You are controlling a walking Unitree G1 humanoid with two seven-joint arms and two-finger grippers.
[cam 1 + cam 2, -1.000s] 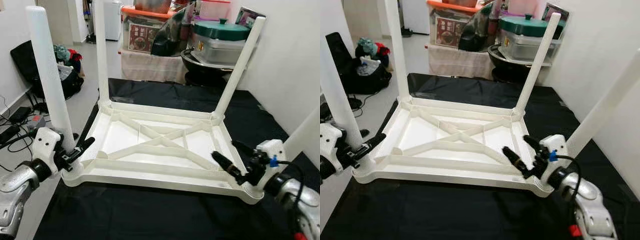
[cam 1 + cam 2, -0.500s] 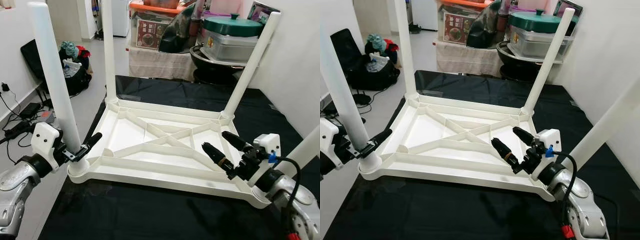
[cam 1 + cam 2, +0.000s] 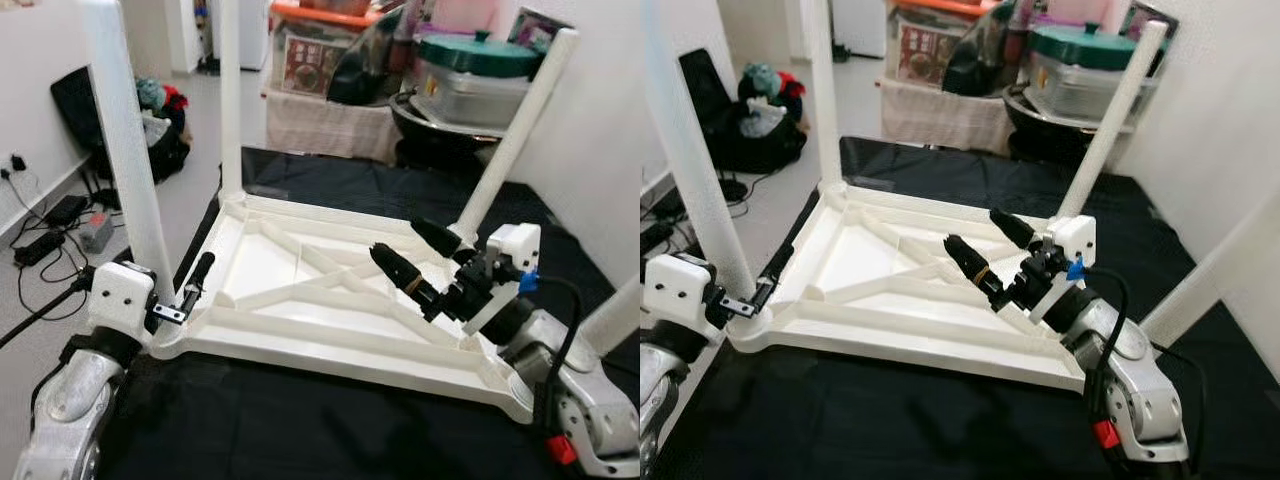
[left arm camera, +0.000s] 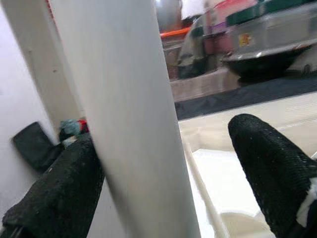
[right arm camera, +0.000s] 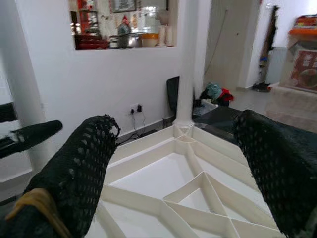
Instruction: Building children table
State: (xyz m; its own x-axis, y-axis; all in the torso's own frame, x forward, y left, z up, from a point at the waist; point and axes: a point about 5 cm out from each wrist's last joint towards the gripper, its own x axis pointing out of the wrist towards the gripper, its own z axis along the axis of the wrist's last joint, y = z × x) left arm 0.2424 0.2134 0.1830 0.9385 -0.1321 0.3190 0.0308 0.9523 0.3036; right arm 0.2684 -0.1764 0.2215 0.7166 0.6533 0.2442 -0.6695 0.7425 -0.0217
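A white plastic children's table [image 3: 330, 355] lies upside down on a black cloth, with its ribbed underside facing up. All legs stand upright in its corners: near left leg [image 3: 128, 170], far left leg [image 3: 230, 100], far right leg [image 3: 515, 130] and near right leg [image 3: 612, 318]. My left gripper [image 4: 166, 139] is at the base of the near left leg, open, with the leg between its fingers [image 3: 200, 275]. My right gripper [image 3: 415, 255] hovers open above the right half of the underside, holding nothing.
The black cloth [image 3: 300, 430] covers a work table under the children's table. Behind it stand boxes and a green-lidded pot [image 3: 470, 55] on a low covered stand. A black bag [image 3: 75, 100] and cables [image 3: 45, 235] lie on the left. A white wall [image 3: 600, 150] runs close on the right.
The camera has shifted. My right gripper has risen from the near right corner and moved inward over the underside. My left gripper stays at the near left leg's base.
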